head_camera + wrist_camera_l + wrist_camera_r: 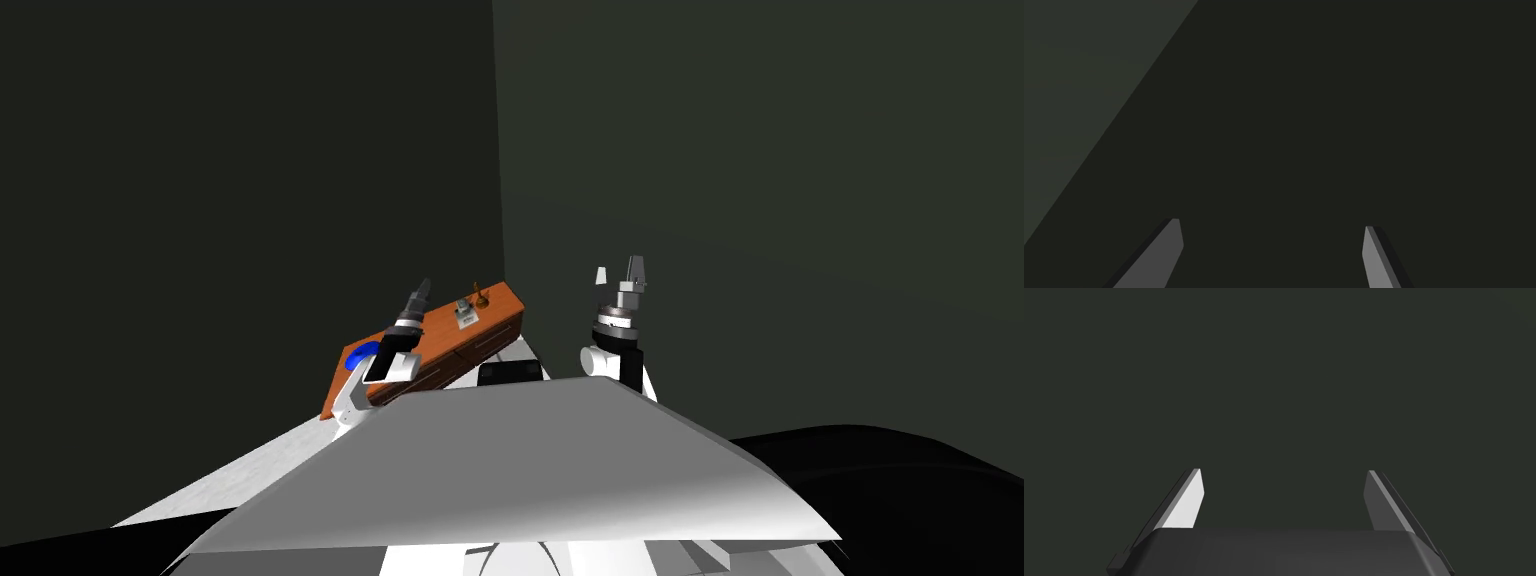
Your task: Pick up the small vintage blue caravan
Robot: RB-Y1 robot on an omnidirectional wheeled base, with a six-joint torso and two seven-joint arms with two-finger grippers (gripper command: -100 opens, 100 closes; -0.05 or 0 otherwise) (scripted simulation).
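Holding nothing in either hand: left gripper (pixel 422 290) raised over the cabinet (pixel 443 336), fingers about a third of the wrist view apart, so wide open and empty. Right gripper (pixel 618 272) likewise spread and empty, off to the right, well apart from the cabinet, facing wall. Judged to be the approach step, grasp not begun. Likeliest caravan (pixel 465 313): a small boxy grey-and-white thing on the cabinet top, toward the end nearest the wall corner, just beside a brass thing (pixel 481 299) and near the left fingertips in the head view; too small to confirm the shape. Also worth noting a blue disc (pixel 360 354) at the other end, partly behind the left forearm, round rather than boxy, so probably not the target. To do this well: pitch the left wrist down first, since aimed at dark wall now and not at the cabinet top. Centre the caravan between the fingers in the wrist view before descending. Keep the fingers fully spread, come straight down, and close across the narrower sides, low on the body. Avoid brushing the brass thing, then lift straight up.
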